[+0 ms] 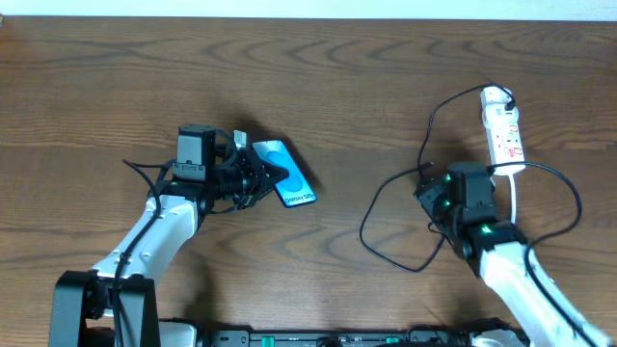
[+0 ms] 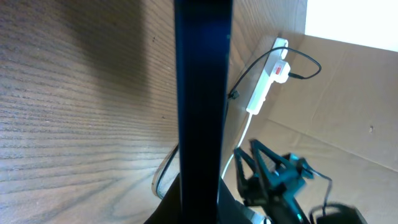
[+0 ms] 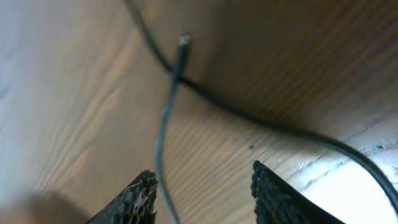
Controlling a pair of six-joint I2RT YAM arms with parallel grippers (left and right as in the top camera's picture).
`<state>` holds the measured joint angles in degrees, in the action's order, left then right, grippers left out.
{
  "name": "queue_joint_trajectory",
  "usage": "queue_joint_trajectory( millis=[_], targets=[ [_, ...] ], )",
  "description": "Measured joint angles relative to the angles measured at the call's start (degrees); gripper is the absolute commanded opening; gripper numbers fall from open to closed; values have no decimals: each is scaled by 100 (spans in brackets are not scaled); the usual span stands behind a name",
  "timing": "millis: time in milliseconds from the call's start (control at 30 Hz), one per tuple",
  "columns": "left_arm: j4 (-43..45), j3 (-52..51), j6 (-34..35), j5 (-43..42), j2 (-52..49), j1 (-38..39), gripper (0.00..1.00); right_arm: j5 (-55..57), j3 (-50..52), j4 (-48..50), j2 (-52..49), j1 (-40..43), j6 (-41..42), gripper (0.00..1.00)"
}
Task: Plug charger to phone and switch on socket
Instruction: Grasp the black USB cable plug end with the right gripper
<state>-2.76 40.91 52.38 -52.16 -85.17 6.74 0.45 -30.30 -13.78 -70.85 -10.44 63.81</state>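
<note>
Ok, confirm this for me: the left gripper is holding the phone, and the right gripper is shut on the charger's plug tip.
Not quite. The left gripper does hold the phone, but the right gripper is open, not shut on anything. The right wrist view shows the plug tip of the charger lying on the table ahead of the spread fingers, ungripped.

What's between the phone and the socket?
Overhead view: bare table next to the phone, then the charger cable's black loop nearer the socket.

Even, soft light overhead; the right wrist view is blurred, with glare on the table (image 3: 348, 186) at lower right.
</note>
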Motion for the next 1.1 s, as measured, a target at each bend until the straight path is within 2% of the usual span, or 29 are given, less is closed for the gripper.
queue_joint_trajectory(
  millis=[200, 500, 800, 967, 1067, 1100],
  targets=[
    [0, 0, 0, -2, 0, 0, 7, -59, -457, 105, -988, 20, 212, 41],
    [0, 0, 0, 0, 0, 0, 8, -96, -986, 452, -2140, 20, 1062, 38],
    [0, 0, 0, -26, 0, 0, 8, -363, -1239, 1021, -2599, 20, 1633, 33],
    [-2, 0, 0, -44, 0, 0, 7, -459, -1285, 1058, -2702, 20, 1757, 22],
    [-2, 0, 0, -44, 0, 0, 7, -490, -1294, 1051, -2745, 20, 1803, 4],
    [0, 0, 0, -44, 0, 0, 7, -507, -1294, 1047, -2774, 20, 1816, 1]
  ],
)
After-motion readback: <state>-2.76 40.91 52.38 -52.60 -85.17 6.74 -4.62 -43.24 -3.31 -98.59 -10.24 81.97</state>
